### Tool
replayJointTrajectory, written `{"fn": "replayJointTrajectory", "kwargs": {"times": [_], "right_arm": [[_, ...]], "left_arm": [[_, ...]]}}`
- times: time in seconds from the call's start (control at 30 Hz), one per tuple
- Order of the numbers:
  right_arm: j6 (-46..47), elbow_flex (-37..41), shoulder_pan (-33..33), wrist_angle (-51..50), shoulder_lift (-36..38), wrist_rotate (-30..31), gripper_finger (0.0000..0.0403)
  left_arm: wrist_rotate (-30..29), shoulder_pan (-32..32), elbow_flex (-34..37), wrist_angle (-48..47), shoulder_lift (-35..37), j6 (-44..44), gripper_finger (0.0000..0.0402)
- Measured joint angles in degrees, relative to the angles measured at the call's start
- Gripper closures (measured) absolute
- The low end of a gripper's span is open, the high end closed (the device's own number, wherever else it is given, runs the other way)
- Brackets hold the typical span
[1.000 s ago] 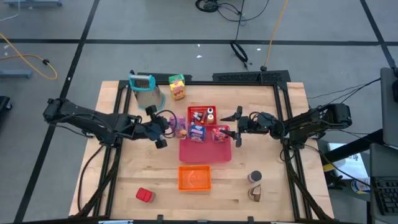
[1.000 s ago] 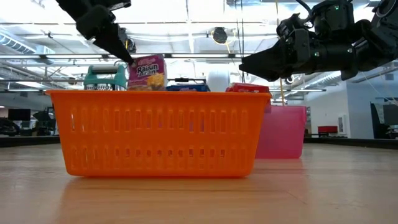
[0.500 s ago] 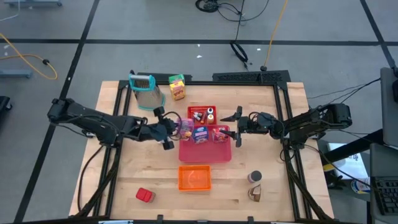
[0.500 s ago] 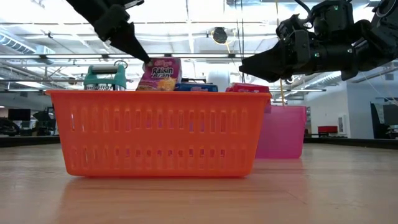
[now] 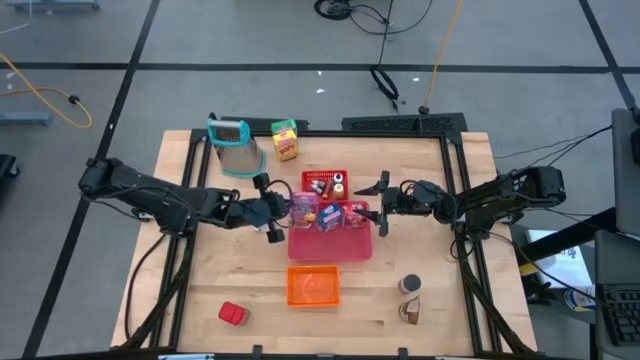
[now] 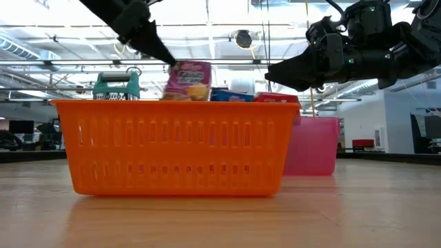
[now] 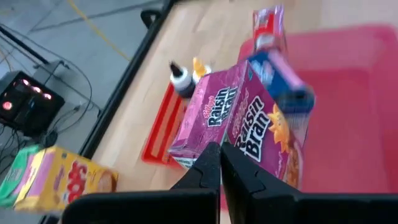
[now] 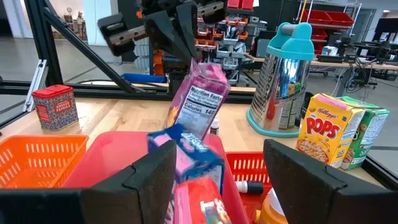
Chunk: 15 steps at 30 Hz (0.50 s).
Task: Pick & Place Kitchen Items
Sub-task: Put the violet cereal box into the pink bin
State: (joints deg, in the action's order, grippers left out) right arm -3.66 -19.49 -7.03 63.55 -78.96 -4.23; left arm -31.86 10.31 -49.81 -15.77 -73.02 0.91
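Note:
A purple Raisin Bran box (image 5: 303, 208) hangs tilted over the left part of the pink tray (image 5: 335, 248), with my left gripper (image 5: 283, 209) shut on it. In the tray, beside it, are a blue box (image 8: 186, 148) and a red box (image 8: 202, 208); the blue one leans on the purple box. My right gripper (image 5: 380, 205) stays open at the tray's right side, level, with nothing between its fingers. In the low view the purple box (image 6: 187, 79) shows behind the orange basket (image 6: 179, 145). My left gripper pinches the purple box's upper end (image 8: 194, 62) between its two shut fingers (image 7: 214, 165), at a corner edge. The fingers come from the table's left, slanting down. The box hangs tilted below them over the pink tray; in the low view the orange basket hides its lower end.
A small red tray (image 5: 325, 183) with little bottles lies behind the pink tray. The metal grater (image 5: 235, 148) and the yellow and green boxes (image 5: 286, 140) stand at the far left. Near the front are the orange basket (image 5: 313, 286), a red block (image 5: 232, 314) and two jars (image 5: 410, 298).
My left gripper has carried the purple box toward the table's right edge, from the pink tray's left rim to over the tray, and has turned a little. The box has tilted with it. My right gripper has kept still.

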Motion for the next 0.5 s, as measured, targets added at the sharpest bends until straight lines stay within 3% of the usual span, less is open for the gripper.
{"fn": "replayJointTrajectory", "kwargs": {"times": [0.27,0.5], "right_arm": [[0.00,0.00,0.00,-0.59,0.00,-0.02,0.0169],[0.00,0.04,0.00,-1.57,0.00,-0.02,0.0169]], "left_arm": [[0.22,-0.70,0.08,2.10,-4.33,-1.27,0.0401],[-3.37,-0.63,-0.03,2.83,-4.91,-1.10,0.0401]]}}
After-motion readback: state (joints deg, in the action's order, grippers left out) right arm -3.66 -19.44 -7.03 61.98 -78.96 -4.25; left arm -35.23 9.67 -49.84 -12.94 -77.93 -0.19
